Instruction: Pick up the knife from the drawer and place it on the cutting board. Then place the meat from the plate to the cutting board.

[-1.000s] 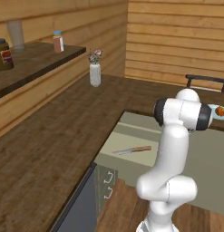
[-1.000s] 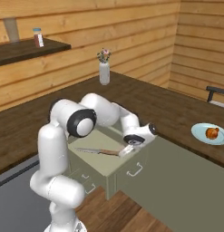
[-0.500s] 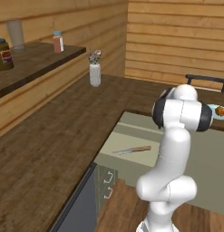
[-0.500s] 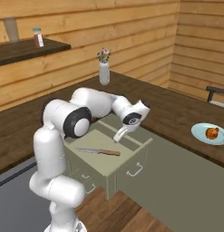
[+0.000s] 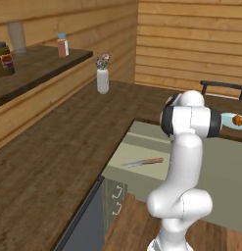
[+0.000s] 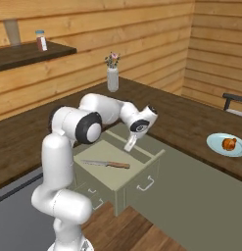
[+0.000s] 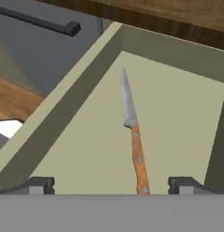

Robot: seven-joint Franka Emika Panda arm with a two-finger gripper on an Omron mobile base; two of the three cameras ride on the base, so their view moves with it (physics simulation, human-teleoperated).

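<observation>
A vase (image 5: 102, 80) with flowers stands at the counter's (image 5: 54, 147) far edge by the wall. Right of it the drawer (image 6: 123, 179) is pulled out from the counter front, and the knife (image 6: 106, 163) lies flat on its beige floor (blade toward the drawer's left side, wooden handle to the right). The gripper (image 6: 129, 143) hangs above the drawer's right part, clear of the knife, its fingers (image 7: 41, 185) set wide apart. Near the counter's right edge sits the plate (image 6: 219, 145), with the meat (image 6: 229, 144) on it.
</observation>
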